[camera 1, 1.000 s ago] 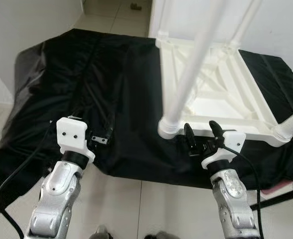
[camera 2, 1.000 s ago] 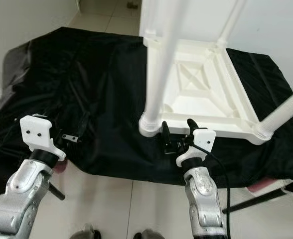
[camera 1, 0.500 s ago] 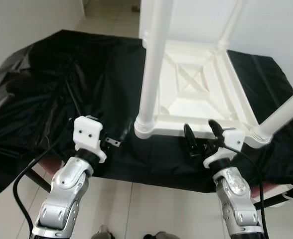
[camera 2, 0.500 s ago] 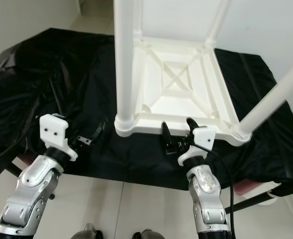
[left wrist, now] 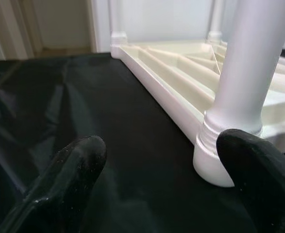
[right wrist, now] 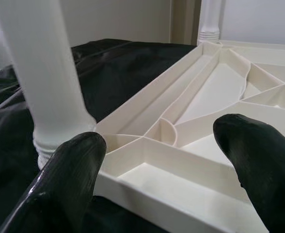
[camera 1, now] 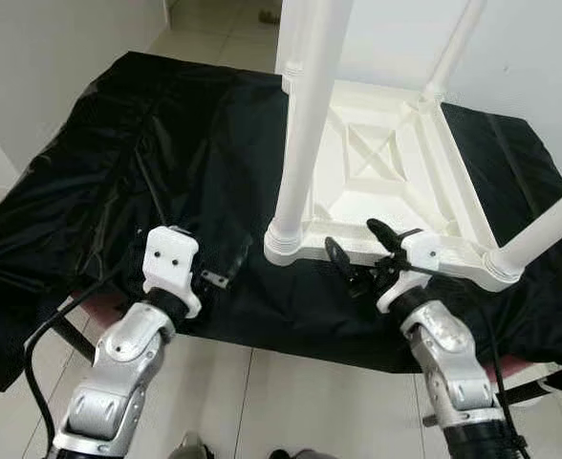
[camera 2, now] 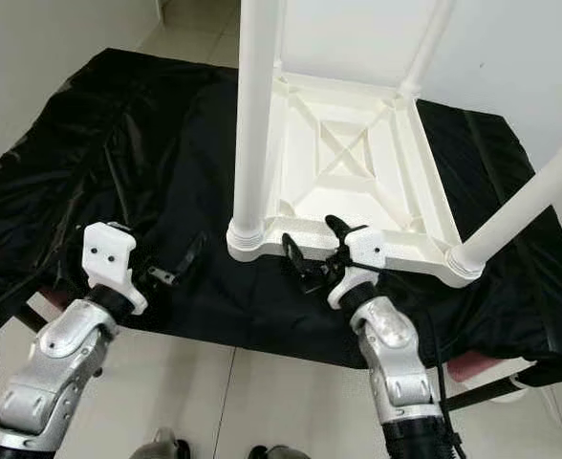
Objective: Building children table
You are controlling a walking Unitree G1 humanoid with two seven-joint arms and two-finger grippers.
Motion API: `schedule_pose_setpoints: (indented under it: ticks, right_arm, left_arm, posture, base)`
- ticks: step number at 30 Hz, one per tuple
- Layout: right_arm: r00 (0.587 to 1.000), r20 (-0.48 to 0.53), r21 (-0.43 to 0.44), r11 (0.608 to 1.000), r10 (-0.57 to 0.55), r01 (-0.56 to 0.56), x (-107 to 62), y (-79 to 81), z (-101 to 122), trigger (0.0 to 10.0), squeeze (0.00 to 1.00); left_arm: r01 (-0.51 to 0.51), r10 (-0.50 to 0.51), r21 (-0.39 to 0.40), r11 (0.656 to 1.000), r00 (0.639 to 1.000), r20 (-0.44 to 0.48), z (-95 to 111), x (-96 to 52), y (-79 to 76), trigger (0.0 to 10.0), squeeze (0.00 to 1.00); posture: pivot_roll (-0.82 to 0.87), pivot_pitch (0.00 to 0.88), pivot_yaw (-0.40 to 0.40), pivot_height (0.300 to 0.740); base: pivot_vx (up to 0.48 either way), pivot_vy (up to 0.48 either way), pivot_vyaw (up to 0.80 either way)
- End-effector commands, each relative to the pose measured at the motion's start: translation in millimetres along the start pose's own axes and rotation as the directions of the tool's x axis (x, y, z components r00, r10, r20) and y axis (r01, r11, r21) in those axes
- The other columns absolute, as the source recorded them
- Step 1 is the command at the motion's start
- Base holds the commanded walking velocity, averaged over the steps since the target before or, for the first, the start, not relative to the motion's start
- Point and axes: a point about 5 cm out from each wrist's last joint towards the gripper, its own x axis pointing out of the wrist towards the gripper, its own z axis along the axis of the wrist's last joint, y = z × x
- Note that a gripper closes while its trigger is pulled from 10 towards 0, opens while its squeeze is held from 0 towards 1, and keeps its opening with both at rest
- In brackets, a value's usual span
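**Four legs seated, right gripper moved in on the near rail**

Four white legs stood up from the upturned children's table [camera 1: 396, 182], which lay top-down on the black cloth [camera 1: 147, 143] covering the work surface. You had the nearest leg [camera 1: 305, 124] rising straight out of its corner socket, just ahead of the robot.

Over the last second your right gripper [camera 1: 357, 258] swung left and forward: it had hung just short of the table's front edge, and now its fingers, spread wide and holding nothing, hovered over the near rail beside that leg's collar. Your left gripper [left wrist: 162, 160] also crept toward the same corner, fingers apart, resting low over the cloth; the leg's base sat just beyond one fingertip.

Judging by this, assembly looked nearly done, and you seemed to be lining up either to check that corner leg or to grip the frame for turning it upright.
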Motion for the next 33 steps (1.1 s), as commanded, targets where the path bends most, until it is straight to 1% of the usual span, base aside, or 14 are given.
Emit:
schedule_pose_setpoints:
  ticks: [1,2,3,4,7,8,9,11,15,18,22,24,28,33]
  right_arm:
    - [0.999,-0.023,0.023,0.999,0.027,-0.027,-0.1,-4.0,-2.5,10.0,0.0]
    - [0.999,-0.023,0.023,0.999,0.027,-0.027,-0.1,-4.0,-2.5,10.0,0.0]
    - [0.998,-0.023,0.021,0.998,0.054,-0.053,1.6,-3.5,-1.5,10.0,0.0]
    - [0.994,-0.022,0.016,0.994,0.106,-0.106,3.1,-1.9,-0.4,10.0,0.0]
    - [0.987,-0.025,0.024,0.987,0.157,-0.156,4.0,-0.7,0.0,10.0,0.0]
    - [0.972,-0.032,0.033,0.972,0.235,-0.234,5.1,0.2,0.3,10.0,0.0]
    - [0.972,-0.032,0.033,0.972,0.235,-0.234,5.1,0.2,0.3,10.0,0.0]
    - [0.959,-0.046,0.041,0.96,0.279,-0.277,6.3,-0.2,-0.5,10.0,0.0]
    - [0.953,-0.051,0.042,0.954,0.299,-0.297,7.5,-0.8,-0.7,10.0,0.0]
    - [0.938,-0.061,0.035,0.94,0.34,-0.339,17.0,-4.7,-0.8,10.0,0.0]
    - [0.927,-0.062,0.032,0.929,0.37,-0.369,27.2,-5.0,-0.8,10.0,0.0]
    - [0.927,-0.062,0.032,0.929,0.37,-0.369,27.2,-5.0,-0.8,10.0,0.0]
    - [0.911,-0.062,0.055,0.913,0.407,-0.404,41.4,-2.3,-3.3,10.0,0.0]
    - [0.9,-0.063,0.066,0.902,0.432,-0.428,50.3,2.7,-6.1,10.0,0.0]
  left_arm:
    - [0.197,-0.197,-0.014,0.98,0.98,-0.01,-0.3,-0.3,-13.9,10.0,0.0]
    - [0.197,-0.197,-0.014,0.98,0.98,-0.01,-0.3,-0.3,-13.9,10.0,0.0]
    - [0.215,-0.215,-0.004,0.977,0.977,-0.009,-0.3,0.3,-14.8,10.0,0.0]
    - [0.242,-0.242,-0.017,0.97,0.97,-0.013,-1.3,0.8,-17.2,10.0,0.0]
    - [0.275,-0.275,-0.008,0.961,0.961,-0.012,-1.8,0.9,-20.8,10.0,0.0]
    - [0.344,-0.344,0.015,0.939,0.939,-0.022,-3.4,-0.1,-28.3,10.0,0.0]
    - [0.344,-0.344,0.015,0.939,0.939,-0.022,-3.4,-0.1,-28.3,10.0,0.0]
    - [0.384,-0.384,0.009,0.923,0.923,-0.02,-2.9,-0.9,-32.9,10.0,0.0]
    - [0.402,-0.402,0.014,0.915,0.915,-0.012,-0.9,-1.1,-35.2,10.0,0.0]
    - [0.442,-0.442,0.022,0.897,0.897,-0.005,4.1,1.5,-42.3,10.0,0.0]
    - [0.445,-0.446,0.039,0.895,0.895,0.011,9.4,4.4,-46.0,10.0,0.0]
    - [0.445,-0.446,0.039,0.895,0.895,0.011,9.4,4.4,-46.0,10.0,0.0]
    - [0.466,-0.467,0.045,0.883,0.884,0.013,13.1,3.3,-52.5,10.0,0.0]
    - [0.48,-0.481,0.051,0.876,0.877,0.008,14.3,1.8,-54.9,10.0,0.0]
  posture:
    - [0.15,0.142,-0.105,0.74]
    - [0.15,0.142,-0.105,0.74]
    - [0.15,0.142,-0.105,0.74]
    - [0.14,0.141,-0.108,0.74]
    - [0.14,0.141,-0.11,0.74]
    - [0.13,0.138,-0.112,0.74]
    - [0.13,0.138,-0.112,0.74]
    - [0.13,0.138,-0.113,0.74]
    - [0.14,0.135,-0.117,0.74]
    - [0.15,0.131,-0.127,0.74]
    - [0.16,0.129,-0.134,0.74]
    - [0.16,0.129,-0.134,0.74]
    - [0.18,0.135,-0.145,0.74]
    - [0.19,0.141,-0.147,0.74]
  base:
    - [0.0,0.0,0.0]
    - [0.0,0.0,0.0]
    - [0.0,0.0,0.0]
    - [0.0,0.0,0.0]
    - [0.0,0.0,0.0]
    - [0.0,0.0,0.0]
    - [0.0,0.0,0.0]
    - [0.0,0.0,0.0]
    - [0.0,0.0,0.0]
    - [0.0,0.0,0.0]
    - [0.0,0.0,0.0]
    - [0.0,0.0,0.0]
    - [0.0,0.0,0.0]
    - [0.0,0.0,0.0]
